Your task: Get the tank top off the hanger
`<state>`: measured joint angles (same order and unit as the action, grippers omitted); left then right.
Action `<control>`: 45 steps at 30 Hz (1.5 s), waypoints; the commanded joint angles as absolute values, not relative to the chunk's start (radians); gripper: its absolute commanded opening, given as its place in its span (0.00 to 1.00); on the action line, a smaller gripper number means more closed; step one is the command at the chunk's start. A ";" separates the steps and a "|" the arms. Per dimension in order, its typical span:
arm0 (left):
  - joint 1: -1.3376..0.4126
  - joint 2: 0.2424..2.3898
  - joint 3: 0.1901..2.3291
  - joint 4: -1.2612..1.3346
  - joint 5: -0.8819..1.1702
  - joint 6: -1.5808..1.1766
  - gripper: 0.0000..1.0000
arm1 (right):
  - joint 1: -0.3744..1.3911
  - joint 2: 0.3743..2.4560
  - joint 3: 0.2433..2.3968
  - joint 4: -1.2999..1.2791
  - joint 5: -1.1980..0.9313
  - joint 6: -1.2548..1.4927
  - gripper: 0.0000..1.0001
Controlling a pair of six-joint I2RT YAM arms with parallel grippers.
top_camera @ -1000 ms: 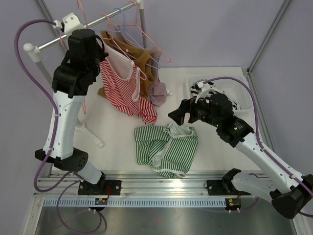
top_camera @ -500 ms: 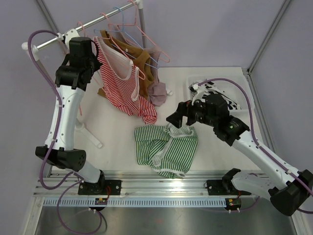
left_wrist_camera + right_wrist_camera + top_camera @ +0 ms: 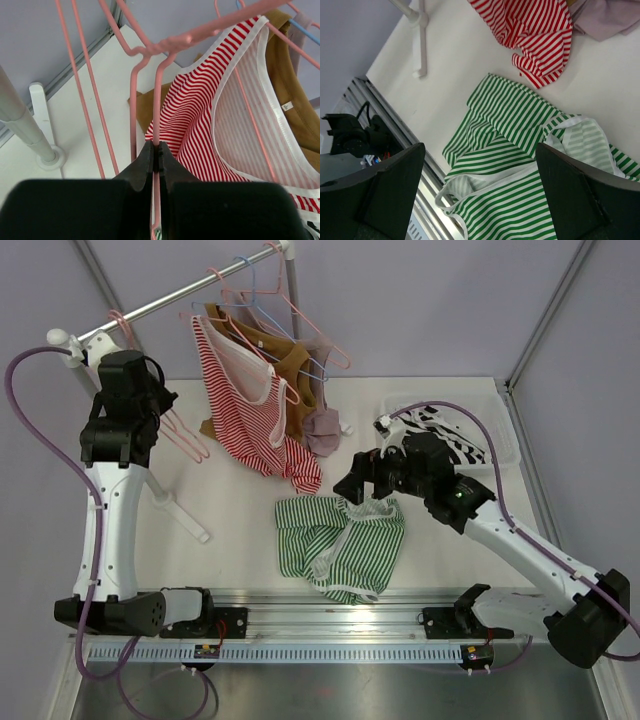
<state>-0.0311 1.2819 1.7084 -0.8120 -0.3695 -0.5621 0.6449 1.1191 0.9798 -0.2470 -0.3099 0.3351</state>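
Left jaws: clamping shut on a pink hanger [image 3: 159, 100] wire.
Right jaws: gaping empty above green-striped tank top [image 3: 520, 150] lying on tabletop [image 3: 470, 75].
Red-striped tank top [image 3: 245, 410]: hanging lengthwise downward, right of left jaws.

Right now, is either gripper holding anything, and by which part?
The left gripper is shut on a pink hanger, pinching its thin wire. The right gripper is open over the green striped tank top, holding nothing.

Left gripper [image 3: 155, 147] pinched tight; right gripper [image 3: 480, 150] spread wide.
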 commanded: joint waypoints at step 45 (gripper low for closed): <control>-0.028 0.561 1.364 -0.784 0.245 -0.347 0.99 | 0.887 1.356 1.221 -0.587 0.551 0.261 0.00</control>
